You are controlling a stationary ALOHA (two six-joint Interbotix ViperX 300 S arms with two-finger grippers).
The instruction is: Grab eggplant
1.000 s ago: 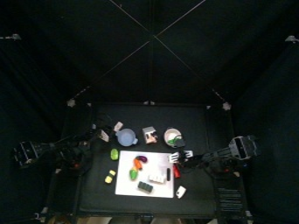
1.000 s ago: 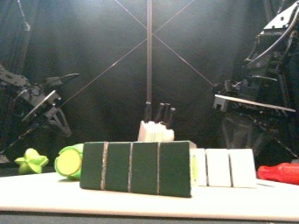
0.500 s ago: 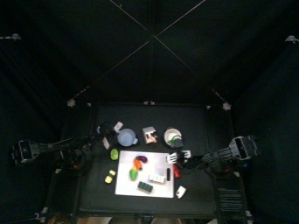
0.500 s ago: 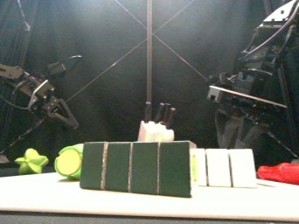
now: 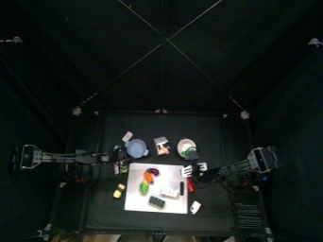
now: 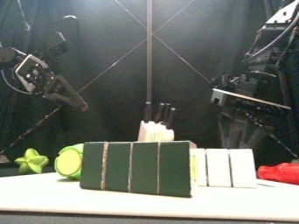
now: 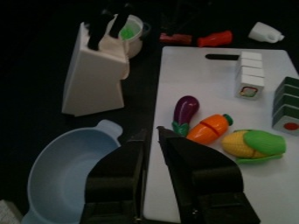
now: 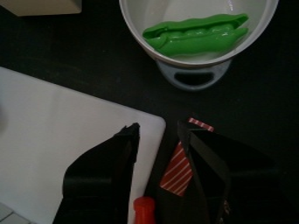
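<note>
The eggplant (image 7: 186, 109) lies untouched on the white board (image 7: 211, 66), just beside the orange piece (image 7: 208, 129). This looks like the approach step: the left end effector (image 7: 152, 150) hovers near, jaws parted, empty, and must descend over it. The right end effector (image 8: 159, 140) rests, slightly open.

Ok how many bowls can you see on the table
2. A pale blue bowl lies off the white cutting board, beside the knife block. A white bowl holding a green pea pod sits beyond. Others may be hidden.
</note>
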